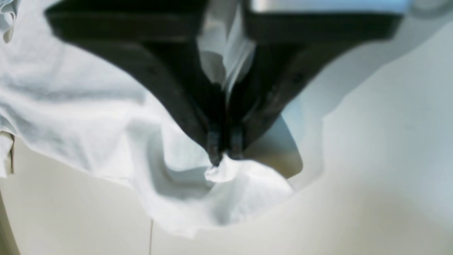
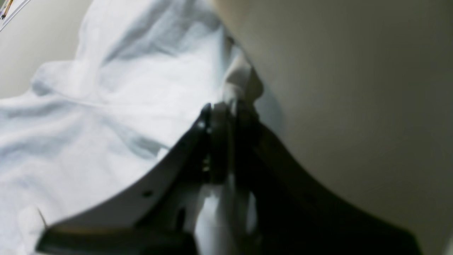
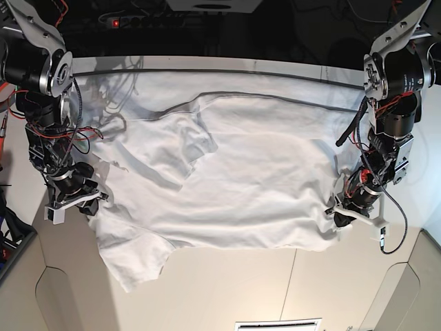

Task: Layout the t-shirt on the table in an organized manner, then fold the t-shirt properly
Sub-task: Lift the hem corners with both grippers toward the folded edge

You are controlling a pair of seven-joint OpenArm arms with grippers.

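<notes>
The white t-shirt [image 3: 234, 179] lies spread and wrinkled across the off-white table [image 3: 227, 289], with one sleeve [image 3: 134, 262] hanging toward the front left. On the right of the base view, my left gripper [image 3: 337, 219] sits at the shirt's right edge. In the left wrist view this gripper [image 1: 223, 161] is shut, pinching a small bunch of the t-shirt [image 1: 88, 117]. My right gripper [image 3: 93, 203] is at the shirt's left edge. The right wrist view shows that gripper [image 2: 226, 106] shut on a fold of the t-shirt [image 2: 106, 106].
A power strip [image 3: 117, 23] with a red light and loose cables lies behind the table's back edge. A thin dark seam [image 3: 296, 276] crosses the tabletop. Rounded cut-outs [image 3: 58, 296] mark the front corners. Bare tabletop [image 2: 354, 88] lies beside the right gripper.
</notes>
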